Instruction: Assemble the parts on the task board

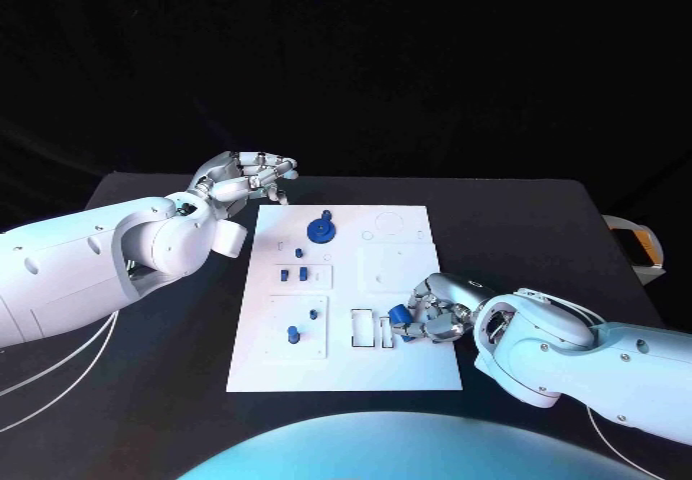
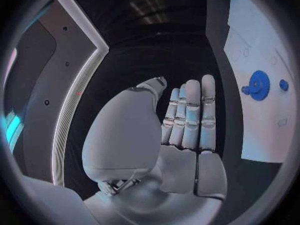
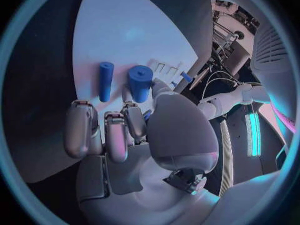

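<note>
Black matte table (image 1: 548,230), dark backdrop; white task board (image 1: 346,365) sits mid-table, flat rigid plate with shallow recesses and slots

Right hand (image 1: 430,312) is at the board's near right area, beside the pair of narrow slots (image 1: 371,328). Fingers curled in, thumb and fingers pinching a short blue cylinder (image 3: 140,83) with a flat capped top. Wrist view shows a thinner blue peg (image 3: 105,80) lying on the board just beside it, apart from the hand

Left hand (image 1: 245,178) hovers off the board's far left corner, over the table. In its wrist view the fingers (image 2: 189,117) are straight and pressed together side by side, thumb alongside, holding nothing

Other parts on the board: blue gear (image 1: 322,231) at the far middle, toothed disc with a small knob on top; small blue pieces (image 1: 294,273) in the left middle recess; blue stud (image 1: 294,334) in the near left recess

Handling, my read: parts look like hard moulded plastic, light, stiff, smooth, so likely slippery against metal fingers. Not fragile, but a round peg will roll if dropped on the plate. Cylinder is best taken on its side wall near the cap, leaving the lower end free to enter a hole. Gear: grab the knob or opposite tooth edges, not the flat face. Board is light too, may slide under side load
</note>
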